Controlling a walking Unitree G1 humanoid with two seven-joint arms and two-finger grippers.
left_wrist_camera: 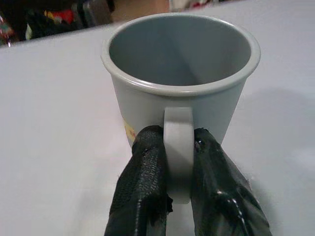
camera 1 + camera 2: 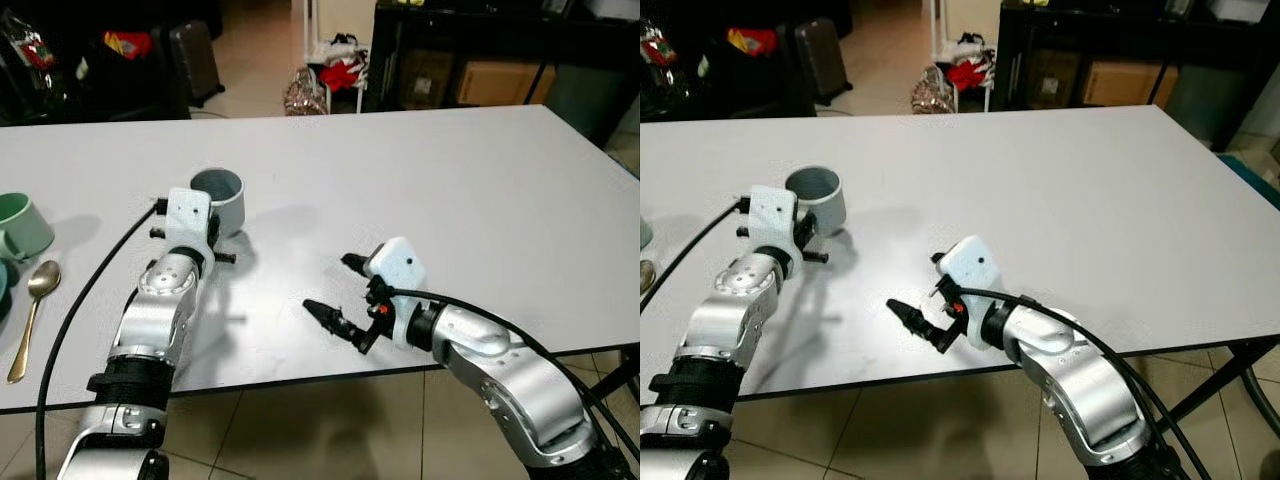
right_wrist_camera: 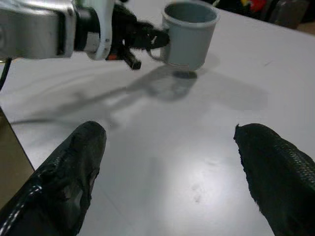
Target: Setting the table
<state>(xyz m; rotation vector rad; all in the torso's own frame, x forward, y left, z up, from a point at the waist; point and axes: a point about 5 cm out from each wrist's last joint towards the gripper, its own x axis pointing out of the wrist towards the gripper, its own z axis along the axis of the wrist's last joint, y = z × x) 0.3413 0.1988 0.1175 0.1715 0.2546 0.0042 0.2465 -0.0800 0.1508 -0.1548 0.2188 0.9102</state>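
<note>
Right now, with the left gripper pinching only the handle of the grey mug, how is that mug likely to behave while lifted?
The grey mug looks rigid and empty, so probably light. The left gripper clamps just the thin handle, so the mug may swing or tilt. Its glossy surface suggests it could slip, and it would likely chip if dropped on the table.

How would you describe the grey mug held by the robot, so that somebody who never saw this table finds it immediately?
Start from the large white table and look at its left half, in front of the robot's left arm. There a plain grey ceramic mug is held upright just above the table, its handle pinched by the left gripper. Unlike the pale green mug and gold spoon at the left edge, it is grey and being held.
</note>
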